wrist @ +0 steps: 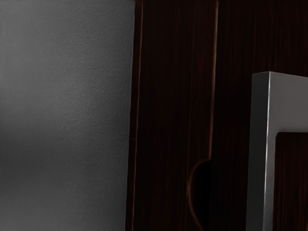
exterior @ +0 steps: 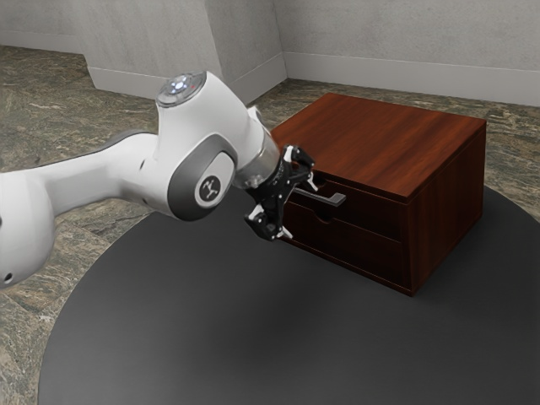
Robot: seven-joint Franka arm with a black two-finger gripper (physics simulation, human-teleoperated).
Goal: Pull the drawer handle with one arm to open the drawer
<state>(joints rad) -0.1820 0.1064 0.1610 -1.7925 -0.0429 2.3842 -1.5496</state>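
Drawer [exterior: 371, 211], the upper of two in the front of a wooden cabinet, is what must come open; it looks flush with the cabinet face or barely out of it, though the shadowed front makes that hard to judge. Largest in the scene is the dark round table [exterior: 211, 337], which carries everything. The white arm [exterior: 126, 177] comes in from the exterior view's left and reaches across it. The cabinet [exterior: 380, 135] sits toward the table's far edge on the exterior view's right, with its drawer fronts turned toward the arm. A lower drawer [exterior: 354, 257] lies under the upper one, with a small curved notch at the seam between them. The metal handle [exterior: 325, 196] stands out from the upper front as a bar on short posts, and the wrist view shows it close by as a pale angled bar [wrist: 262, 144] against dark wood. The black gripper [exterior: 291, 192] sits right at the end of that bar nearer the arm, but I cannot tell whether it is spread or clamped on it. The step in hand appears to be securing the handle. The next move calls for a firm hold on the bar, then a straight pull away from the cabinet face, along the drawer's line of travel.
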